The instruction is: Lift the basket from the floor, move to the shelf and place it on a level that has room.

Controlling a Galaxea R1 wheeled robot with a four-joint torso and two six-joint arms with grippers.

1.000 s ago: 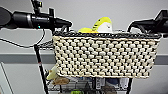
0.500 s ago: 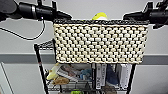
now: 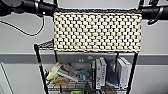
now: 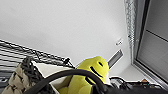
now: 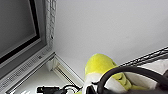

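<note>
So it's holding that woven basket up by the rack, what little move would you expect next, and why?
Probably a slow move forward, then down. The basket hangs between both arms with its bottom edge about level with the shelf's top tier, and the tier below holds books.

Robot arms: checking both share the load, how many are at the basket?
2: the left arm at the basket's left top corner, the right arm at its right top corner.
</note>
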